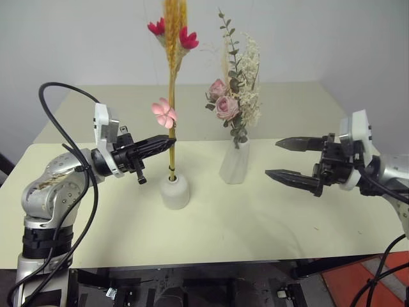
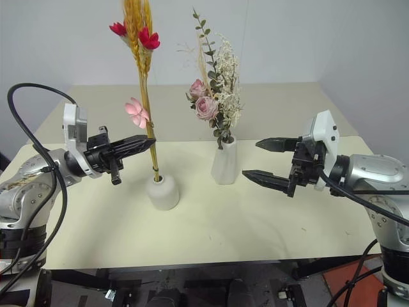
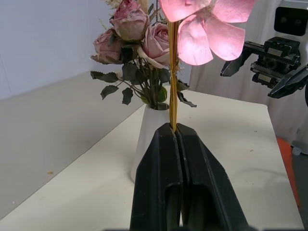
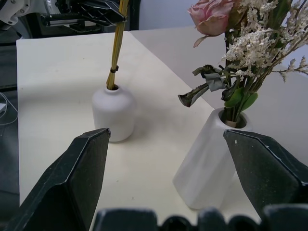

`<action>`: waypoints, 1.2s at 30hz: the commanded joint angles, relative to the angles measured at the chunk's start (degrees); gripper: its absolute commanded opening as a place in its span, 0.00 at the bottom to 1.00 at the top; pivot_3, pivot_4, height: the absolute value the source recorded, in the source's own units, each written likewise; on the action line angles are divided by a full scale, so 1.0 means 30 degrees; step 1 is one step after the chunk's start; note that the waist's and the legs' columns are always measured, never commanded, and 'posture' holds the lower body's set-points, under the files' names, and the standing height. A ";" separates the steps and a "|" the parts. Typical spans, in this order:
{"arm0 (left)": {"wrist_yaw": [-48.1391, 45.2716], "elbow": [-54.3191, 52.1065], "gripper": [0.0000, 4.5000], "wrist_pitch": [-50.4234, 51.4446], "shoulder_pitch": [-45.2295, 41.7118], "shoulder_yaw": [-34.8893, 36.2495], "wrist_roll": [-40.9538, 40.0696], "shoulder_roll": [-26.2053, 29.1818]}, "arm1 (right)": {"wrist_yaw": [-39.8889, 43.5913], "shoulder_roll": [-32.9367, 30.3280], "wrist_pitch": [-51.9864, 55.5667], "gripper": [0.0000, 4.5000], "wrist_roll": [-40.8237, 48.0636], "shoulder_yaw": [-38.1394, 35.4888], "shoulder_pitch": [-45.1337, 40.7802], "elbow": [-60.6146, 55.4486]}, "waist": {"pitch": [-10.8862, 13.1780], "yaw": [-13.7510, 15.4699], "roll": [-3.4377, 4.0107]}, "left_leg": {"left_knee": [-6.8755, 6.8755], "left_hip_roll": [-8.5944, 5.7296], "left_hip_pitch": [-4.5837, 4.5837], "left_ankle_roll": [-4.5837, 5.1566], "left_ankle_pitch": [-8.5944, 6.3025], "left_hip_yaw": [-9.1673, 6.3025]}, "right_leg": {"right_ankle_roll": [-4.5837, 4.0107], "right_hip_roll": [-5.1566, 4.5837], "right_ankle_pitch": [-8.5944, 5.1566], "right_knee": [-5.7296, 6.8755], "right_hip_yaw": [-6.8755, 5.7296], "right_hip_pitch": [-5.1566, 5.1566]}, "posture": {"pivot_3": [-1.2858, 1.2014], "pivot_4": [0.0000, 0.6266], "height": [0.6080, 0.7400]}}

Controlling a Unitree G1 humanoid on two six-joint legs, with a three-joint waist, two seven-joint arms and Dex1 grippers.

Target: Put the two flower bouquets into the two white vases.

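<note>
On the cream rectangular surface (image 1: pixel 268 224), at centre, the tall faceted white vase (image 1: pixel 234 163) holds the fuller pink-rose bunch (image 1: pixel 233 102). At its nine o'clock, the squat white dome vase (image 1: pixel 174 190) holds the thin golden-stalk bunch (image 1: pixel 171 77), upright, left fingers (image 1: pixel 167 142) pinched shut on its stalks. At three o'clock, right fingers (image 1: pixel 291 160) spread wide, empty.

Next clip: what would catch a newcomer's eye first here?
Probably the thin bunch of golden stalks with red and pink flowers, standing in the short squat white vase near the table's middle, with the left end effector shut on its stems. Just right of it, the fuller bunch of pink roses and grey-green leaves sits in the tall faceted white vase. The right end effector hangs open beside that.
</note>
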 commanded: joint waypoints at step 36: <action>0.0208 -0.0882 0.28 0.0898 0.1553 -0.0649 0.0411 0.0979 | -0.0367 0.0011 -0.0635 1.00 0.0002 -0.0628 0.0245 -0.0908 | 0.0000 0.0006 0.0000 | -0.0002 0.0010 0.0005 0.0005 -0.0003 0.0001 | 0.0000 0.0009 0.0000 -0.0010 0.0000 0.0010 | 0.52 0.24 1.00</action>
